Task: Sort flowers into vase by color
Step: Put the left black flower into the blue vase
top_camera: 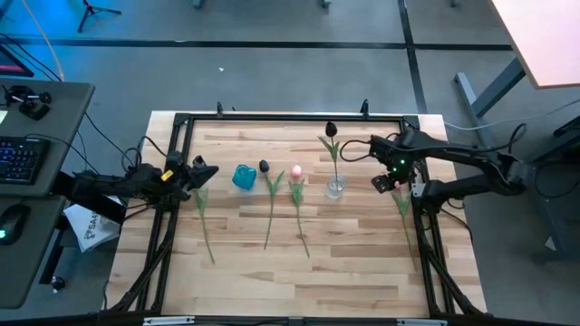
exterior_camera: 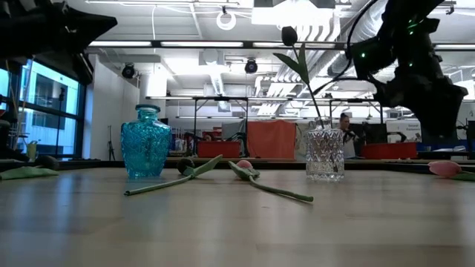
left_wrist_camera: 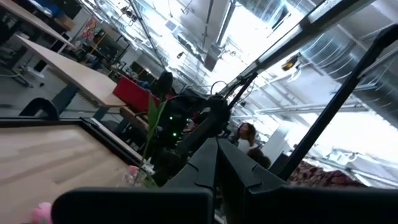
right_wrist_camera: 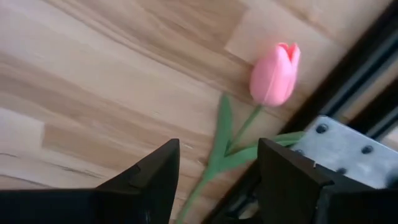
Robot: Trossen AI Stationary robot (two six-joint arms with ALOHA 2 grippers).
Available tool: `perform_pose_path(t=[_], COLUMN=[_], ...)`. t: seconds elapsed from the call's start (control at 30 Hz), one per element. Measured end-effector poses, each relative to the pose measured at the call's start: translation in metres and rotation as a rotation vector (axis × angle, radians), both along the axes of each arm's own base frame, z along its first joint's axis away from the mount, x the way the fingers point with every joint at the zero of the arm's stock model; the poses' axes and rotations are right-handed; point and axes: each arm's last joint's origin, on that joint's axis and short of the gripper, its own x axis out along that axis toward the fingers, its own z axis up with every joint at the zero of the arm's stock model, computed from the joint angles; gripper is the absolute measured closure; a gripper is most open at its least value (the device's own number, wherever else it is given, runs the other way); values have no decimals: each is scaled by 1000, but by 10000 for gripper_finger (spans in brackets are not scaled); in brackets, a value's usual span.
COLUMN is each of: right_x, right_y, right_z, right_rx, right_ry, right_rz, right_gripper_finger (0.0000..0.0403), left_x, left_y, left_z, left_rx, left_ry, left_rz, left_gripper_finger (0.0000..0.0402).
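A clear glass vase (top_camera: 335,187) holds one dark-headed flower (top_camera: 331,130) upright. A blue vase (top_camera: 243,177) stands left of it. Between them a dark-headed flower (top_camera: 268,204) and a pink-headed flower (top_camera: 297,195) lie flat on the table. Another pink-headed flower (right_wrist_camera: 275,73) lies by the right rail. My right gripper (right_wrist_camera: 217,149) hangs open above that flower's stem, pointing down, one finger on either side and not touching it. My left gripper (top_camera: 207,171) is shut at the table's left, above the head end of a fourth flower (top_camera: 205,222).
A black metal frame (top_camera: 290,118) runs round the wooden table. Its right rail and a grey bracket (right_wrist_camera: 348,146) lie close beside the pink flower. A desk with a keyboard (top_camera: 23,158) stands off the left edge. The near half of the table holds only stem ends.
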Motion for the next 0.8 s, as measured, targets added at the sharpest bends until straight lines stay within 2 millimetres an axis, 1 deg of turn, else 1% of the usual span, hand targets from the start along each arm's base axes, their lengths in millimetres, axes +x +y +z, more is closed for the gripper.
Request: perform_pose_path(t=[0.1, 0.23, 0.33, 0.43, 0.53, 0.6, 0.7, 0.8], right_x=[3, 9, 10, 8, 4, 2, 2, 3], right_y=[-3, -8, -9, -8, -7, -8, -10, -13], right_z=[-7, -14, -15, -11, -3, 7, 27, 50], right_rx=[24, 6, -19, -45, -77, -113, -200, -295], right_ry=[38, 55, 50, 35, -12, -55, -146, -269], right_rz=[15, 45, 49, 44, 20, -6, -44, -72], right_gripper_finger=[207, 215, 217, 217, 217, 217, 217, 217], left_x=[2, 3, 3, 3, 4, 6, 12, 21], left_y=[0, 0, 1, 1, 1, 1, 1, 2], left_z=[-1, -2, -2, 0, 7, 14, 27, 46], left_rx=[1, 0, -17, -22, 17, 63, 113, 143], left_ry=[16, 29, 28, 20, 48, 90, 169, 254], left_rz=[2, 8, 35, 48, 60, 74, 113, 149], left_gripper_finger=[401, 401, 401, 401, 401, 401, 401, 401])
